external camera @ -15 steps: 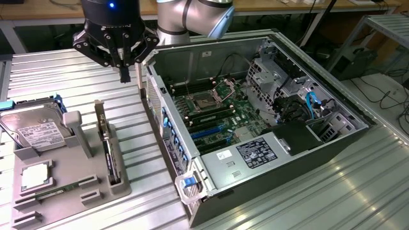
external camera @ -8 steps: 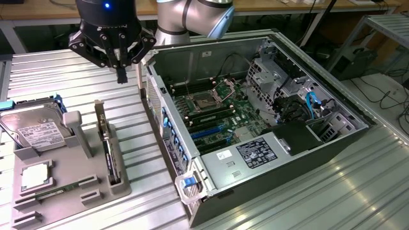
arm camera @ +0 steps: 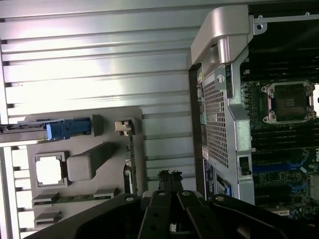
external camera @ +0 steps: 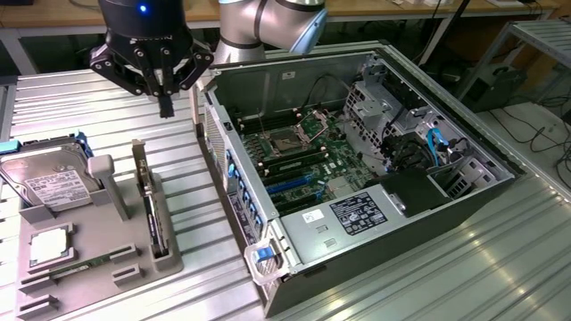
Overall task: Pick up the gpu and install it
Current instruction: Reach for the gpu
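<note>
The gpu [external camera: 150, 200] stands on its edge in a slot of the grey holder tray [external camera: 125, 234], seen as a thin dark card with a silver bracket at its far end. In the wrist view the gpu [arm camera: 130, 159] runs edge-on along the tray [arm camera: 114, 149]. My gripper [external camera: 164, 107] hangs shut with nothing in it, above the metal table beyond the gpu's far end, between the tray and the open computer case [external camera: 357, 167]. The wrist view has my gripper [arm camera: 169, 178] with its black fingers pressed together, close beside the gpu's line.
A silver hard drive [external camera: 49, 177] with blue rails, a processor chip [external camera: 49, 244] and a memory stick [external camera: 67, 271] sit in the same tray. The case lies on its side with the motherboard [external camera: 295, 160] exposed; its rear wall [arm camera: 219, 114] stands just beside the tray.
</note>
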You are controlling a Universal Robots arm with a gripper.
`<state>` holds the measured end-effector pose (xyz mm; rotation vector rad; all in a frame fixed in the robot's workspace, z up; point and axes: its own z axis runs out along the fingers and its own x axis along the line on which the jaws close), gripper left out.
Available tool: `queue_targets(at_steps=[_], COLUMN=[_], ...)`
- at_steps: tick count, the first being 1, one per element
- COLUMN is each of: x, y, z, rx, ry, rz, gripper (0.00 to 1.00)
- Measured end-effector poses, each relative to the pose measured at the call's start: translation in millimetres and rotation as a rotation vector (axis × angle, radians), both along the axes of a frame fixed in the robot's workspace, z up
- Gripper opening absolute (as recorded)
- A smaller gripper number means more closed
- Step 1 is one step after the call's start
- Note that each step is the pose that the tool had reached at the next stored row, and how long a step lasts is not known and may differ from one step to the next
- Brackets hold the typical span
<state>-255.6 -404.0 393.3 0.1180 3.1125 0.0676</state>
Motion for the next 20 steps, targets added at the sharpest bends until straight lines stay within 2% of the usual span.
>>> queue_targets(at_steps=[20], x=[-19.3], y=[-7.4], z=[0.0], rx=[0.0], ry=[0.0], rz=[0.0], gripper=[0.11])
